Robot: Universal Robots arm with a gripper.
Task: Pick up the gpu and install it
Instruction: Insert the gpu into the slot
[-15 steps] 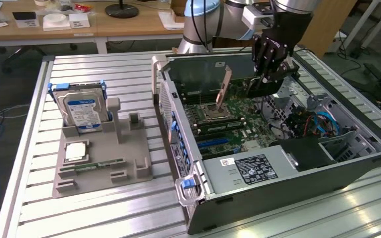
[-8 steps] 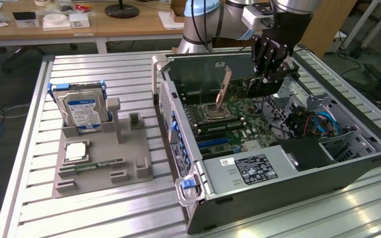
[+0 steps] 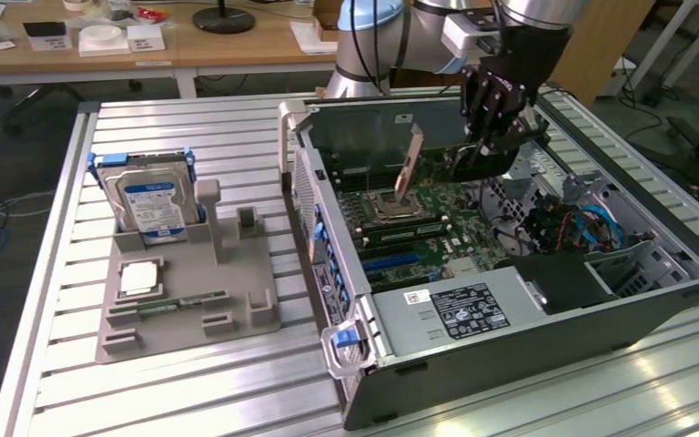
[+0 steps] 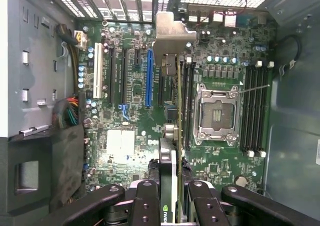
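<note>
While clamped, gpu [image 4: 173, 36] seemingly beside socket [image 4: 216, 111].

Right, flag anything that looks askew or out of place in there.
The gpu, clamped in the gripper, hangs above the motherboard, not in a slot. In the exterior view it leans rather than standing upright. In the wrist view its edge runs beside the blue slot, not over it. Nothing else stands out.

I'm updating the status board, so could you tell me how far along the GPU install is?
Done: the gpu is picked up. In hand: the gripper clamps it on edge above the motherboard inside the open PC case. Left: seating it; the blue slot is empty.
</note>
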